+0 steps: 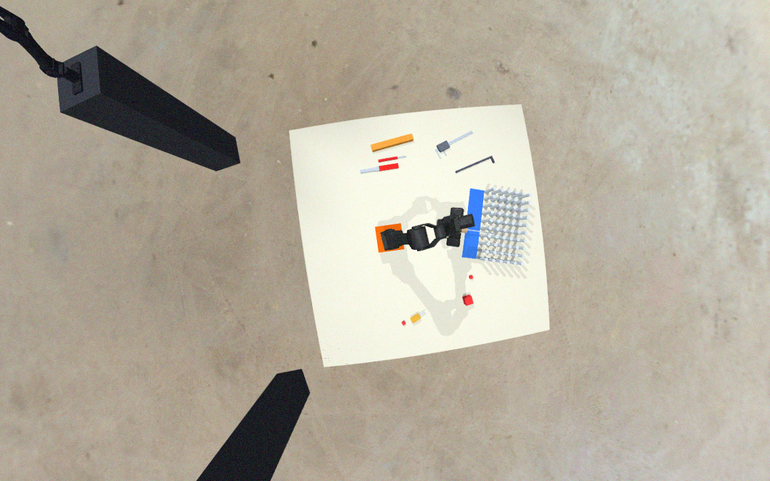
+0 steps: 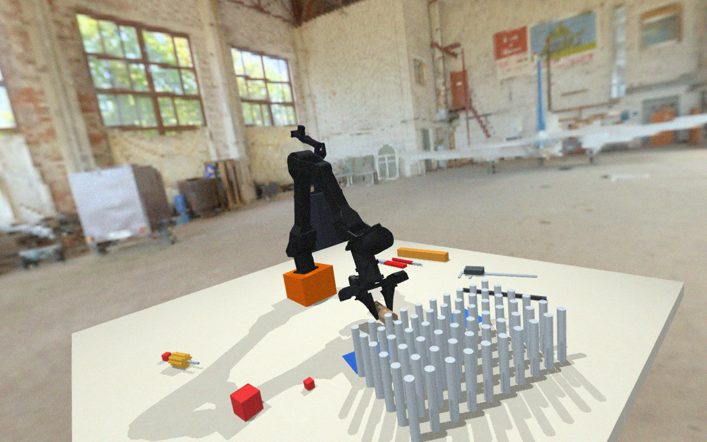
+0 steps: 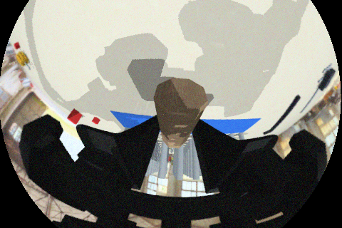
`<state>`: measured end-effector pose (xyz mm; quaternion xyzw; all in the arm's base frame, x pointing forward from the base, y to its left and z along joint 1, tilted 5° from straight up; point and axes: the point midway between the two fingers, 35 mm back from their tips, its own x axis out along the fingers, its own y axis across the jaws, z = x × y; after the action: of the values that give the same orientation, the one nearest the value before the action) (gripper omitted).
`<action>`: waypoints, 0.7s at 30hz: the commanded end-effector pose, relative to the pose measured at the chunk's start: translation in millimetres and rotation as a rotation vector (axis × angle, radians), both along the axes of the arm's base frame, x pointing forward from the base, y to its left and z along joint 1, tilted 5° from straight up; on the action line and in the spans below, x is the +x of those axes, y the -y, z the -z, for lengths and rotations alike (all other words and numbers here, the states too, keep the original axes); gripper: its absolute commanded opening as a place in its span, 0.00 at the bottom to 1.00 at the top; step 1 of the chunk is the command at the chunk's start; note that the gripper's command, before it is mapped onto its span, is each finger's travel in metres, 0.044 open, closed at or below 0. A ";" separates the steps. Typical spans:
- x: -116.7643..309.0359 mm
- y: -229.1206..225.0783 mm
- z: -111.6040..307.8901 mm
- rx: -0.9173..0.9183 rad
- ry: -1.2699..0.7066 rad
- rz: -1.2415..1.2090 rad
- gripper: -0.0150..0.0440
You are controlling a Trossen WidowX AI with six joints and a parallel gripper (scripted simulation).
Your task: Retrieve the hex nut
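Observation:
My gripper (image 1: 463, 227) is shut on the brown wooden handle (image 2: 385, 313) of a tool, low over the near edge of the blue taped strip (image 1: 475, 222). In the wrist view the handle (image 3: 179, 111) fills the gap between my fingers (image 3: 178, 138) and points at the strip (image 3: 233, 125) and the grey standing spacers (image 3: 173, 164) behind it. The spacer field (image 1: 504, 226) stands upright in rows beyond the strip, and it also shows in the side view (image 2: 449, 346). The tool's thin working end is too fine to make out. The hex nut is hidden among the spacers.
At the table's far side lie an orange bar (image 1: 392, 142), two red-handled screwdrivers (image 1: 383, 168), a grey-headed tool (image 1: 452, 142) and a black hex key (image 1: 475, 164). A red cube (image 1: 467, 299), a small red cube (image 1: 470, 276) and a yellow part (image 1: 416, 317) lie nearer. The arm's orange base (image 1: 388, 238) stands mid-table.

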<state>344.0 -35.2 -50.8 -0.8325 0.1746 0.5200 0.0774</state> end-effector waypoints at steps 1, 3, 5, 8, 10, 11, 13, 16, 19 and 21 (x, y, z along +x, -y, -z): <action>5.7 0.8 -1.3 0.001 0.006 -0.004 0.25; 6.9 1.3 -1.2 0.001 0.006 -0.004 0.25; 8.1 1.8 -1.2 0.001 0.006 -0.004 0.25; 9.8 2.5 -1.2 0.001 0.006 -0.004 0.25; 11.0 3.0 -1.2 0.001 0.006 -0.004 0.25; 11.6 3.2 -1.2 0.001 0.006 -0.004 0.25; 12.8 3.7 -1.1 0.001 0.006 -0.004 0.25; 14.5 4.4 -1.1 0.001 0.006 -0.004 0.25; 16.3 5.1 -1.1 0.001 0.007 -0.004 0.25; 17.4 5.6 -1.1 0.001 0.007 -0.004 0.25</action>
<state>356.3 -40.2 -51.1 -0.8328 0.1747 0.5196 0.0773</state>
